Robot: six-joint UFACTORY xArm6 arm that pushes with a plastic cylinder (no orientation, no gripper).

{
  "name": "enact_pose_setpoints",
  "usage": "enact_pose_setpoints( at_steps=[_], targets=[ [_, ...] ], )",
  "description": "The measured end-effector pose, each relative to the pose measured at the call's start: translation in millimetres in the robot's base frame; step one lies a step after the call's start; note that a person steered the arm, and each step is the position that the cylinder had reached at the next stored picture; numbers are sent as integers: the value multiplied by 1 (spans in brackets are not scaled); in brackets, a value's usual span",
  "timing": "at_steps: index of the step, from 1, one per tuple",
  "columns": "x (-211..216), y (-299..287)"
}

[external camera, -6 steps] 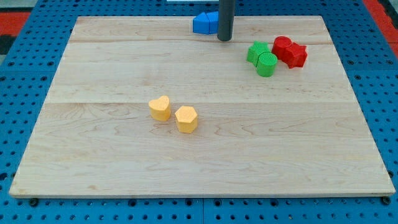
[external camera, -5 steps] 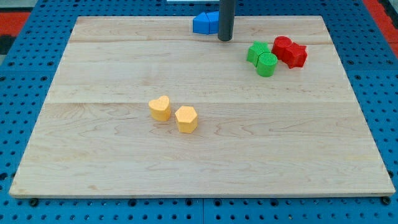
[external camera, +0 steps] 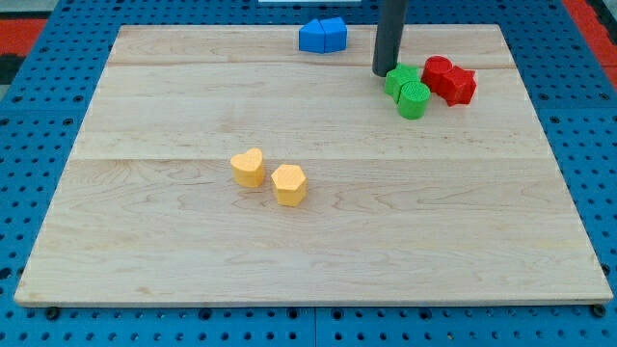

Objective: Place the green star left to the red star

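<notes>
My tip (external camera: 386,71) stands on the board at the view's upper right, touching or almost touching the upper-left side of the green star (external camera: 399,80). A green cylinder (external camera: 414,99) sits against the star's lower right. The red star (external camera: 460,86) lies to the right of the green blocks, with a red cylinder (external camera: 438,71) against its upper left. The green star is just left of the red cylinder.
A blue block (external camera: 322,36) lies near the board's top edge, left of my tip. A yellow heart (external camera: 249,168) and a yellow hexagon (external camera: 288,184) sit side by side near the middle of the wooden board (external camera: 145,116).
My tip has moved to the right and slightly down, from beside the blue block to the green star's upper left. No block has visibly moved.
</notes>
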State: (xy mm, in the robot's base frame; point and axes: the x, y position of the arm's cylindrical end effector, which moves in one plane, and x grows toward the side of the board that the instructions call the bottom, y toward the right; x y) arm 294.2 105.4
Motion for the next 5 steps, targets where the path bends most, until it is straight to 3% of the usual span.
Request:
enact_pose_setpoints(
  at_steps=[5],
  targets=[
    [58,42]
  ],
)
